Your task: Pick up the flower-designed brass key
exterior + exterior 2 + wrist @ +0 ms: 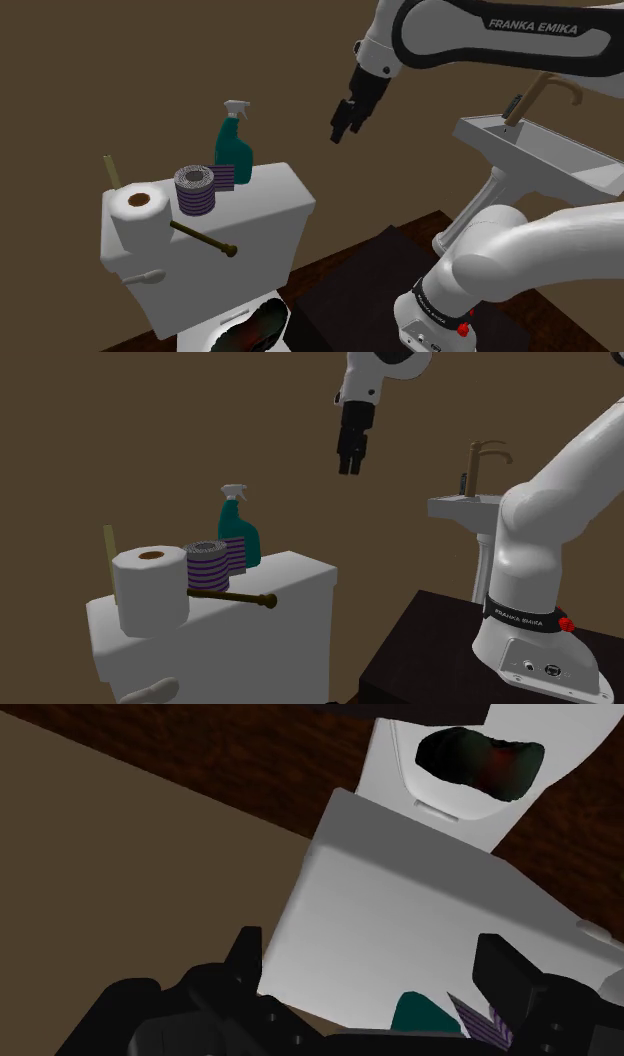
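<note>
Black fingers (340, 135) are spread wide and they hold nothing, hanging in open air and touching nothing at all. From the wrist view the two fingers (372, 944) stand well apart, with the white toilet tank (400, 894) lying far beneath them. Down near the fingertips a teal spray bottle (425, 1012) and a bit of purple-striped roll (490, 1022) peek in.

Now the key (203, 237). It is a slim rod of dark brass colour, lying flat on the tank lid, well below the fingers and off to the shoulder view's left. One knobbed end juts out past the lid's front edge. Its other end runs in beside the striped roll (194, 190), and any flower pattern is too small to make out. In the second exterior view the key (235, 595) sits low and well apart from the fingers (348, 467), just beside a white toilet paper roll (150, 590).

The spray bottle (234, 145) stands upright at the back of the tank, nearer the fingers than the key is.
</note>
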You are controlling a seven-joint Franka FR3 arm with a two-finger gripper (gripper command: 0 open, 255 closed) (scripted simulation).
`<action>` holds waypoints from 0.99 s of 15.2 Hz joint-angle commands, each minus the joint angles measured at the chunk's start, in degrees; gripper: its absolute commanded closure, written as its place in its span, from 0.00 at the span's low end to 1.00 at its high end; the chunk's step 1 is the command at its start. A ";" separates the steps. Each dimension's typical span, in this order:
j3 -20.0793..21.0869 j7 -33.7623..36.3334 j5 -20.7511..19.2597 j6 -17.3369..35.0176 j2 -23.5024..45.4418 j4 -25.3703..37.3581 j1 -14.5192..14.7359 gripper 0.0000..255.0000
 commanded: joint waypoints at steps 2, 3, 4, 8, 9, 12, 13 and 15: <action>2.66 1.50 1.08 3.27 3.95 0.78 1.44 0.00; 3.53 1.99 1.34 4.37 5.39 1.13 1.87 0.00; 4.40 2.48 1.55 5.45 6.87 1.55 2.28 0.00; 7.89 4.53 1.92 9.54 13.09 3.74 3.69 0.00; 8.76 5.09 1.87 10.49 14.72 4.42 4.01 0.00; 11.33 6.88 1.32 13.17 19.77 6.78 4.88 0.00; 12.18 7.53 1.00 13.99 21.50 7.67 5.14 0.00; 13.83 8.92 0.12 15.52 25.06 9.61 5.68 0.00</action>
